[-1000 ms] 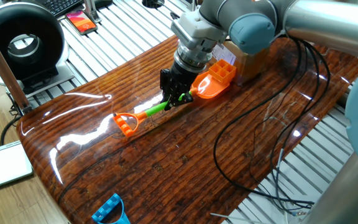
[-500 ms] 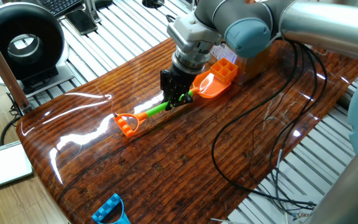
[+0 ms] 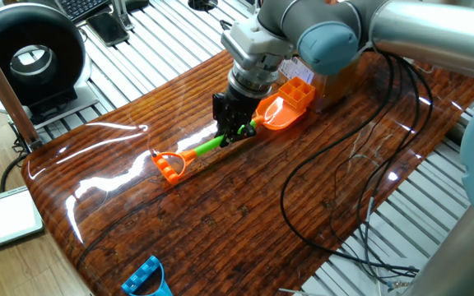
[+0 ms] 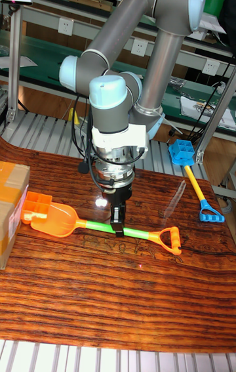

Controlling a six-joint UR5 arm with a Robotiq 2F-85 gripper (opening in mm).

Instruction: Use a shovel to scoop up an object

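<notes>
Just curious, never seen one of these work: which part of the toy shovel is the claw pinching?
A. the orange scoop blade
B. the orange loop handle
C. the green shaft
C: the gripper is closed on the shovel at its green shaft, between blade and loop.

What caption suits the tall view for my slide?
Robot hand grips the shovel, blade touching the orange block.
</notes>
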